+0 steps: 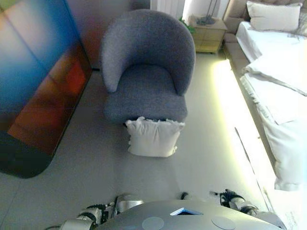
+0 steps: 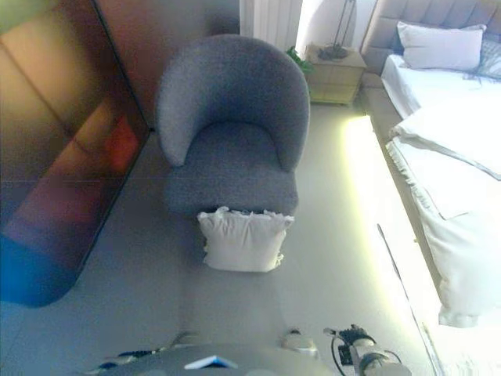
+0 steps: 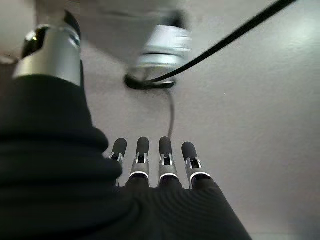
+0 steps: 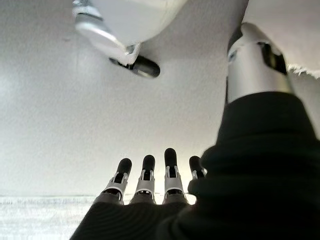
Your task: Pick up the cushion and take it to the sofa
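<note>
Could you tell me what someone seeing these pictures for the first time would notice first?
Most likely the grey armchair in the middle of the floor, with the white frilled cushion propped upright on the floor against its front. To the robot's right runs a bed with white bedding, a warm light glowing along its base. The left hand and right hand hang with straight fingers over bare floor, holding nothing.
</note>
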